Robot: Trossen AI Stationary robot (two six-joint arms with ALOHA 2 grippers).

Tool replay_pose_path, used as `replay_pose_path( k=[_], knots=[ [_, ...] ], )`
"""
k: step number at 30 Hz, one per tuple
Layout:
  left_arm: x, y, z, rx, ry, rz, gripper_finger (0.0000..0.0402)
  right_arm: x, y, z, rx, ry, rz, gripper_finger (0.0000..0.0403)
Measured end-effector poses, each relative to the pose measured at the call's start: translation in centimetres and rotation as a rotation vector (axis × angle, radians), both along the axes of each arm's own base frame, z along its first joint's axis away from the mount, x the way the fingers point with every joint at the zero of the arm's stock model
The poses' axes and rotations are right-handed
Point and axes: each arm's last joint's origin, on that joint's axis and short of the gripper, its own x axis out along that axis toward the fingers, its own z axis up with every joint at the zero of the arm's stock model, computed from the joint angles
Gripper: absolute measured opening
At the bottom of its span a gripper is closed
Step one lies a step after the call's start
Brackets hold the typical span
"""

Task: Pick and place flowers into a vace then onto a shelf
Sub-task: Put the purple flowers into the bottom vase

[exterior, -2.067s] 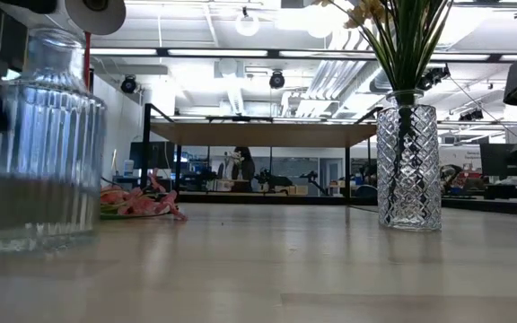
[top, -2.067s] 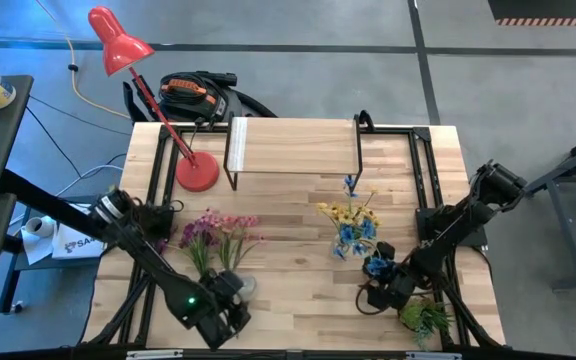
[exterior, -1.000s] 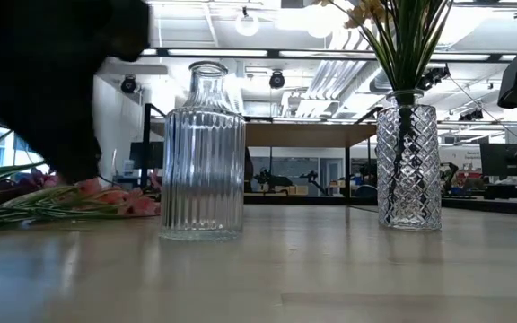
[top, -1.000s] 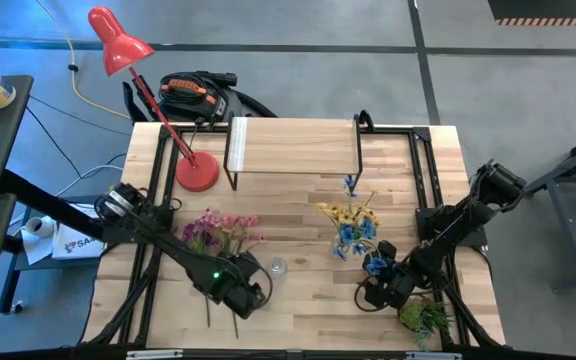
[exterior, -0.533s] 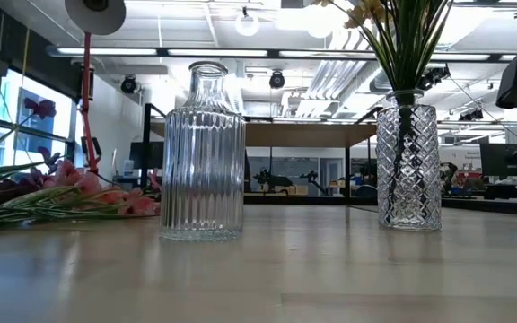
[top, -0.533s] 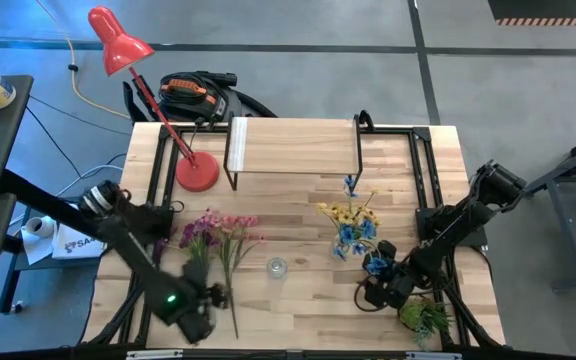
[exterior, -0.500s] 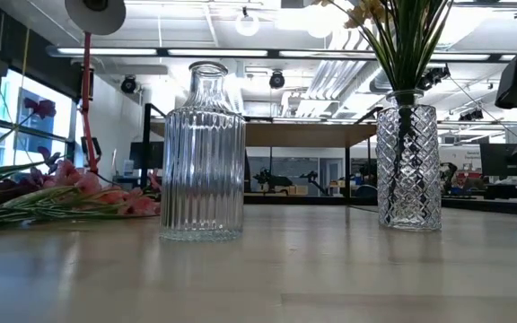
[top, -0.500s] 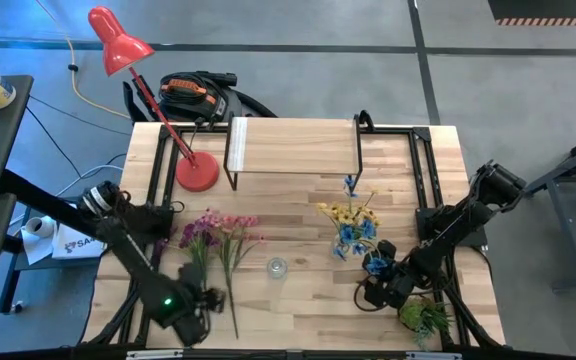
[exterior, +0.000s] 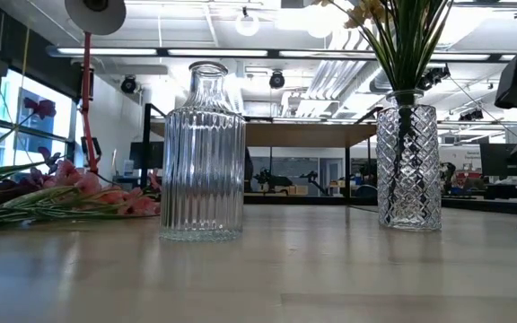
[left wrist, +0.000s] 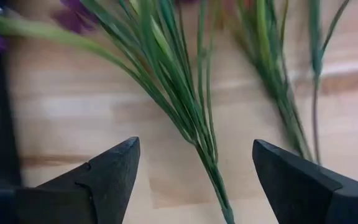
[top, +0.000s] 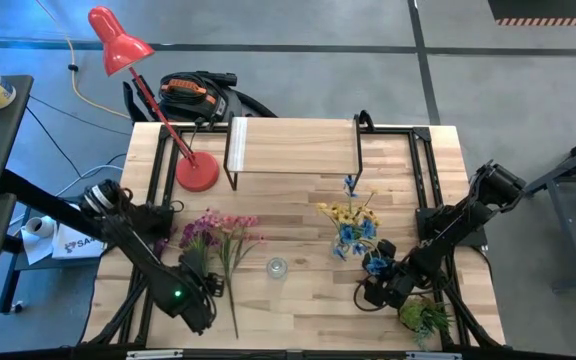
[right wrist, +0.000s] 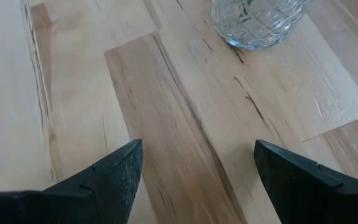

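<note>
Left claw (top: 211,287) returned beside flowers (top: 218,240)

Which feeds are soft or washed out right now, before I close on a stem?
Left wrist view: the green flower stems are soft and smeared, purple blooms blurred. Low view: bright ceiling lights wash out the yellow blooms; the clear ribbed glass vase is sharp. High view: even light, no glare.

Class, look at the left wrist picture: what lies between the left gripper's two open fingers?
The left gripper is open, and green flower stems lie on the bare wooden table between its fingers, untouched by either. The left wrist view shows this.
</note>
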Motion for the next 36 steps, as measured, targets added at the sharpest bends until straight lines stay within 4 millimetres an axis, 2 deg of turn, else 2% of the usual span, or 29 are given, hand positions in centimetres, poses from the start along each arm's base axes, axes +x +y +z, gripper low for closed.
replay_pose_path(
  k=[4,9,14,22,31,36],
  knots=[
    [0.1,0.2,-2.1,-0.090,-0.023,0.034,0.0344,0.0,0.0,0.0,0.005,-0.002,-0.005,0.0299],
    [-0.2,1.1,-4.2,-0.108,-0.020,0.049,0.0344,0.0,0.0,0.0,0.006,-0.002,-0.006,0.0299],
    [-0.3,1.7,-4.9,-0.117,-0.017,0.039,0.0328,0.1,0.0,0.0,0.010,0.001,-0.008,0.0299],
    [-0.1,2.2,-4.9,-0.087,-0.003,0.032,0.0223,0.6,-0.6,0.0,0.018,0.007,-0.037,0.0299],
    [1.5,4.1,-4.9,-0.056,0.010,0.043,0.0087,1.1,-1.2,0.0,0.015,0.010,-0.062,0.0299],
    [2.1,5.0,-5.0,-0.033,0.020,0.012,0.0033,1.1,-1.2,0.0,0.015,0.010,-0.061,0.0299]
  ],
)
